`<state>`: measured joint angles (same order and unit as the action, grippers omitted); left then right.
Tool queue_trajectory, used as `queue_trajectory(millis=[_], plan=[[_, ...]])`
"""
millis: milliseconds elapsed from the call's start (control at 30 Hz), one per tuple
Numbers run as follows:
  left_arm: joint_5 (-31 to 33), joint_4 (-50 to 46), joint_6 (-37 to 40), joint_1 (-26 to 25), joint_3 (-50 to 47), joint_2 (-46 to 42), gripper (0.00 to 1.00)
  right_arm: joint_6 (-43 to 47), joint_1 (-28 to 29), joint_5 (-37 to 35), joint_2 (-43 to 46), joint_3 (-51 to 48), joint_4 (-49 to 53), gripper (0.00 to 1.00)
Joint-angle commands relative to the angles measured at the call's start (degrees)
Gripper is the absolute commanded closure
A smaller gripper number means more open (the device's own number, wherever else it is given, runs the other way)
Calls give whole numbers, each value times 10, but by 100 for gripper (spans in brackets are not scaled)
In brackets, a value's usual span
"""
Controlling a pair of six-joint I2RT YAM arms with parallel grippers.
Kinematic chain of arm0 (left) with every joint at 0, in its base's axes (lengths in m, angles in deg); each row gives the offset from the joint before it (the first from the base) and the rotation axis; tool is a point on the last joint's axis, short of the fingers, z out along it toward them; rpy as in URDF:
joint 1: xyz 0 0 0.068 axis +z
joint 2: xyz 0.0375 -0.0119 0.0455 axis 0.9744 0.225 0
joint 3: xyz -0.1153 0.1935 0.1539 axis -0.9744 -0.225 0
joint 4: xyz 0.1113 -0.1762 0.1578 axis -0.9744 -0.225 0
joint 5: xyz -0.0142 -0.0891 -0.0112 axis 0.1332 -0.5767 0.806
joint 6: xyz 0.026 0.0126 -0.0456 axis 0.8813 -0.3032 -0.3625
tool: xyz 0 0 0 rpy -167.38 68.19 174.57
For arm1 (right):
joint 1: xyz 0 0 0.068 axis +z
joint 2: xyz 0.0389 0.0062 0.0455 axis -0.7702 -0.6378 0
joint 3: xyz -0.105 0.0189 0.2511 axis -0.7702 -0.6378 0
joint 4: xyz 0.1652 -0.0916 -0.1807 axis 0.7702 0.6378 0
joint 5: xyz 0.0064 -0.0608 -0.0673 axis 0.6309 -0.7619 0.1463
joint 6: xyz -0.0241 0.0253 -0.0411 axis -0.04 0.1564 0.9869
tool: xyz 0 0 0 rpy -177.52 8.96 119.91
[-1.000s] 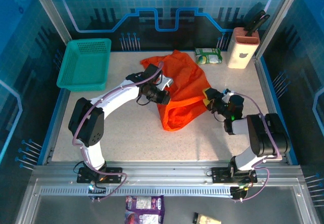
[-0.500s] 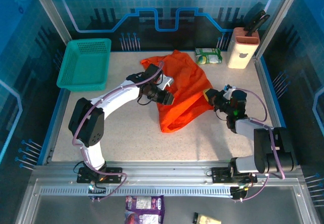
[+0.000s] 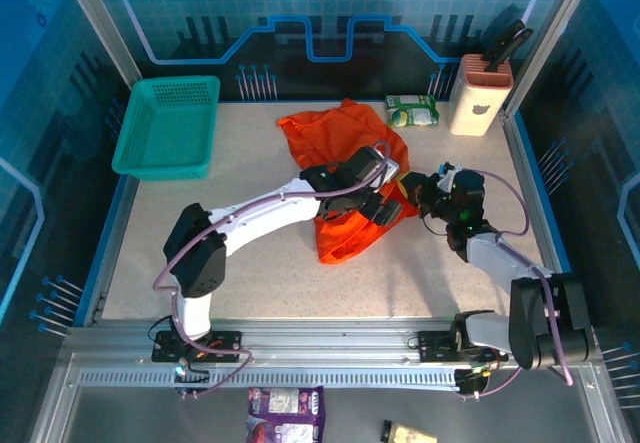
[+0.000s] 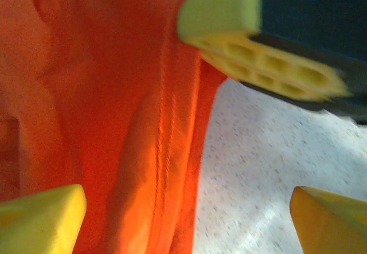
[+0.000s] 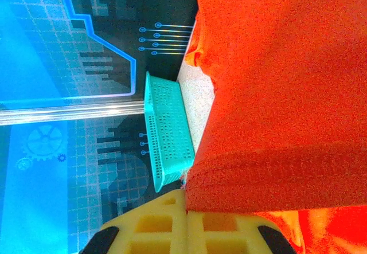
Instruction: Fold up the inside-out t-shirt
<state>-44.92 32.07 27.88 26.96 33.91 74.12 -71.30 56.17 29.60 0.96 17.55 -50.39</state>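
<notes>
White arm links (image 3: 262, 213), black joints (image 3: 200, 253), lilac looping cables (image 3: 158, 275), yellow cellular claw fingers (image 5: 155, 226)

In the top view the left arm (image 3: 270, 208) covers the middle of the shirt (image 3: 340, 128), and the tips of the right gripper (image 3: 412, 190) are too small to tell apart. In the left wrist view a yellow finger (image 4: 258, 65) at the top is blurred. In the right wrist view the picture's edges cut off the shirt.

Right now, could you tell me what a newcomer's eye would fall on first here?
The bright orange t-shirt, bunched mid-table, grabs the eye first. Both arms meet at its right edge: the right gripper is shut on the hem, the left gripper open beside it. A teal basket sits far left.
</notes>
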Motion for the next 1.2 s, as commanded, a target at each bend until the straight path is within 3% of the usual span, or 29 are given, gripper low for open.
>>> queue_trajectory(millis=[0,100,267,500,900,1033,1167], plan=[[67,-1,-9,-5,31,40,7,7,15,-21,18,26,38,100],[107,-5,-3,-18,54,69,6,9,20,-22,24,37,48,100],[243,-36,-9,-26,78,107,8,16,19,-28,37,49,67,100],[309,-35,47,-32,37,85,31,63,4,-40,59,71,145,100],[251,-14,104,-35,-42,10,77,88,-36,-30,62,72,175,100],[199,-18,104,-28,-32,2,100,112,-46,-20,52,81,196,100],[137,-31,92,-11,0,-6,100,186,-52,4,32,106,266,100]])
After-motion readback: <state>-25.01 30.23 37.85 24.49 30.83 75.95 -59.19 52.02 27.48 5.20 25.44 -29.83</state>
